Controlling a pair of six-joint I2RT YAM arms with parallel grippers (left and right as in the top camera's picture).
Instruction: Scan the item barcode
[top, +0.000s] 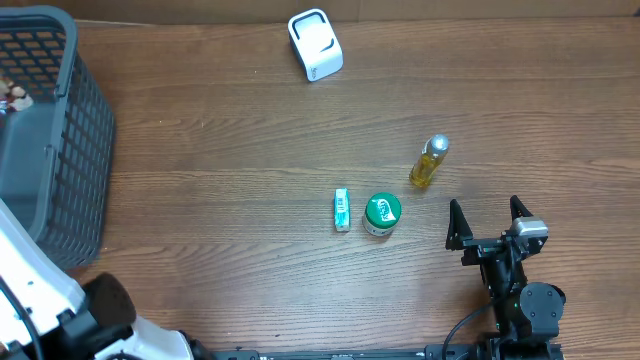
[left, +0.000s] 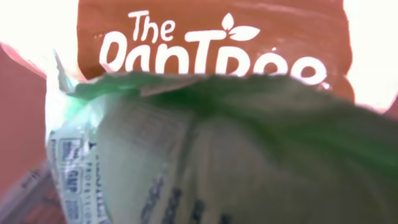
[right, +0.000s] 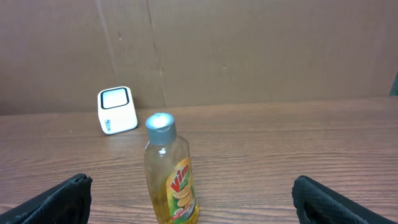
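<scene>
Right end effector (top: 484, 206) sat wide open and empty near the yellow bottle (top: 428, 163) on the bench (top: 220, 150), left end effector was out of sight so I couldn't tell its state, its camera was filled by a green-white packet (left: 186, 155) against an orange pack (left: 211, 37), and the scanner (top: 315, 44) stood at the bench's far edge.

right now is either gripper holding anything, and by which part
The right gripper is open and empty. The left gripper's fingers are hidden; a green pouch fills its camera, so a hold cannot be told.
</scene>
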